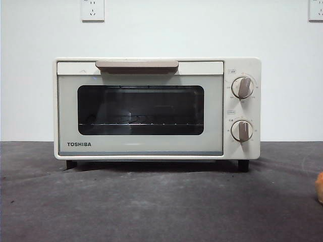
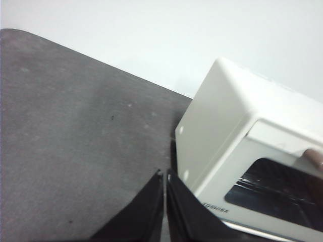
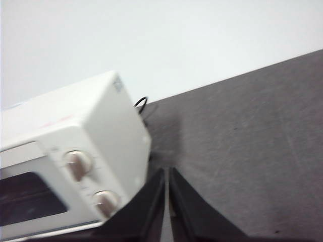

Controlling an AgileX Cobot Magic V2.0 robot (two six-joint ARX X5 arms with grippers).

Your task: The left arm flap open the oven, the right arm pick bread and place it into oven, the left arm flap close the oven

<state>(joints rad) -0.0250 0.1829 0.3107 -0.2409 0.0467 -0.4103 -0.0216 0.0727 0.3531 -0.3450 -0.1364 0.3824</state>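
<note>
My left fingers (image 2: 165, 174), two thin black pointed tips, are pressed almost together and hold nothing. They hang over the dark grey tabletop (image 2: 75, 141), near the plain side of the cream-white boxy toaster oven (image 1: 156, 108). I think they wait there because my first job is to pull the door down, and the flat beige bar handle (image 1: 137, 65) sits at the top of that door. The door is shut now, and through the dark glass window (image 1: 141, 110) I see a thin wire rack (image 1: 136, 123) with nothing on it. My right fingers (image 3: 167, 172) are black too, nearly closed and empty, over the tabletop near the end with the two round beige knobs (image 1: 243, 109). The small golden-brown bread bun (image 1: 319, 187) only peeks in at the edge of the front view, lying on the tabletop well apart from the oven on the knob side. That suits my right arm, which must pick it up.
</note>
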